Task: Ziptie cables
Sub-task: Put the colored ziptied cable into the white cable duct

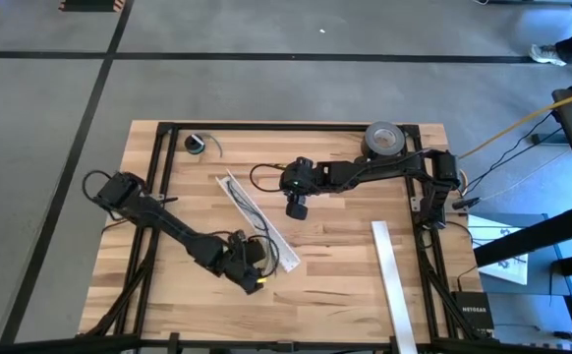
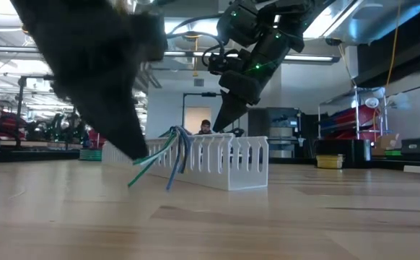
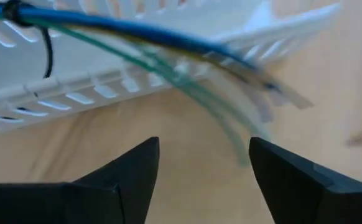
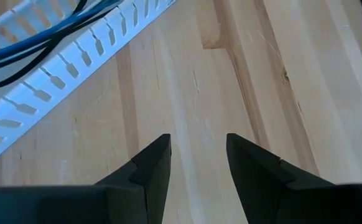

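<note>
The wooden table (image 1: 335,251) carries a slotted white duct (image 1: 258,221) lying diagonally near its middle, running from about 11 o'clock to 5 o'clock. A second white strip (image 1: 392,280) lies at the table's 4 o'clock, and a grey tape roll (image 1: 384,140) sits at the far edge near 1 o'clock. The left arm reaches in from 9 o'clock, and the left gripper (image 1: 255,278) is at the duct's 5 o'clock end. The right arm comes in from 2 o'clock, and the right gripper (image 1: 297,209) hangs over bare wood just right of the duct's middle. The cables (image 3: 168,53), blue, green and pale, run along inside the duct and spill over its side wall, drooping toward the table in the low view (image 2: 163,155). In the left wrist view their loose tips fan out just ahead of the left fingers (image 3: 131,171), above the gap and nearer the right-hand finger; the fingers stand well apart and hold nothing, with no contact to be seen. A thin black ziptie (image 3: 44,43) loops around the bundle farther back in the duct. In the right wrist view the right fingers (image 4: 153,165) are partly open over bare wood, holding nothing, with the duct (image 4: 50,68) and its cables well off to one side. A small coil (image 1: 198,145) lies at the far-left corner.
</note>
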You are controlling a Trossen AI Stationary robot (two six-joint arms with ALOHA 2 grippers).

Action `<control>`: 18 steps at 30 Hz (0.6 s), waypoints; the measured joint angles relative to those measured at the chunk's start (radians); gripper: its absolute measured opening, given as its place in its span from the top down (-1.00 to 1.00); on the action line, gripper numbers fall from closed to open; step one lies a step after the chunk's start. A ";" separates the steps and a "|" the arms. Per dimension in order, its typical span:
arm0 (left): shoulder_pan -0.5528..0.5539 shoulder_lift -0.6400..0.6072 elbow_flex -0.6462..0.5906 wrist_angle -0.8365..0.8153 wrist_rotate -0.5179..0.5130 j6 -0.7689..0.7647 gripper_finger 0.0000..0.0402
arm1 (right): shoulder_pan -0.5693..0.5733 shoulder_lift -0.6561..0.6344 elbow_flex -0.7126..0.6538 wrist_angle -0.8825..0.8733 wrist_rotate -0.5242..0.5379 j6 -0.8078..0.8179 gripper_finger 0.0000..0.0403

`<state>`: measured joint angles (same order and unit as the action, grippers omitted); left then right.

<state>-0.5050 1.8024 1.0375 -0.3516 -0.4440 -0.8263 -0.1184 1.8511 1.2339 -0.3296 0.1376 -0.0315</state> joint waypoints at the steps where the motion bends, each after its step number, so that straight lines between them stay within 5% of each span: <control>1: 0.007 0.011 0.000 -0.012 0.000 0.022 -0.17 | 0.000 0.000 0.000 0.000 0.000 0.000 0.29; 7: 0.023 0.041 0.000 -0.003 -0.039 0.147 -0.17 | 0.000 0.000 0.000 0.025 0.000 0.000 0.29; 18: 0.041 0.046 0.008 0.290 -0.058 0.263 -0.17 | 0.000 0.000 0.000 0.044 0.000 0.000 0.29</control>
<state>-0.4640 1.8483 1.0454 -0.0617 -0.5016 -0.5628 -0.1181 1.8515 1.2339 -0.2852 0.1375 -0.0315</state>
